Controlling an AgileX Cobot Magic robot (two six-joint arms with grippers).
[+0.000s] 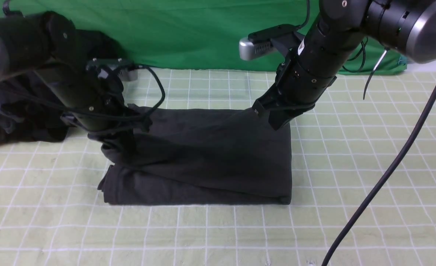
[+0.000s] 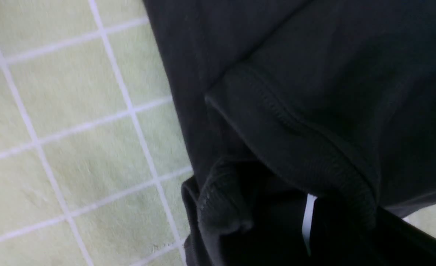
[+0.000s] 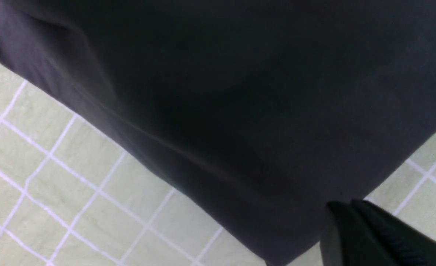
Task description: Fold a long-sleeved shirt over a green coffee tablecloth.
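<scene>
**Item.** Shirt (image 1: 203,155), charcoal, in the middle of the tablecloth (image 1: 351,166). It is already doubled into a broad rectangle. The near fold lies flat, and the upper layer is raised off the cloth at the left end.

**Holders.** The left pincer (image 1: 120,147) is clenched on a bunched, ribbed hem at the shirt's left side. The right pincer (image 1: 273,118) is shut and empty above the shirt's right side, with the fabric lying flat below it.

**Risks, largest first.**
1. Skew: if one arm leads while the raised edge is carried toward the near edge, the panel would likely twist and the fold land crooked.
2. Drag: the lower layers lie loose on a soft cloth, so a low pull could slide the whole stack or ruck the tablecloth.
3. Slip: the left hold is on a thick wad, and single layers may drop out of it.
4. Snag: the black cable (image 1: 388,170) hanging across the near right could brush the cloth.

**Surface.** The tablecloth is pale yellow-green with a white grid and slight wrinkles. It covers all of the table in view.

**Room.** A green backdrop (image 1: 184,33) runs along the far side. A heap of dark clothing (image 1: 18,122) sits at the far left, partly behind the left arm.
</scene>
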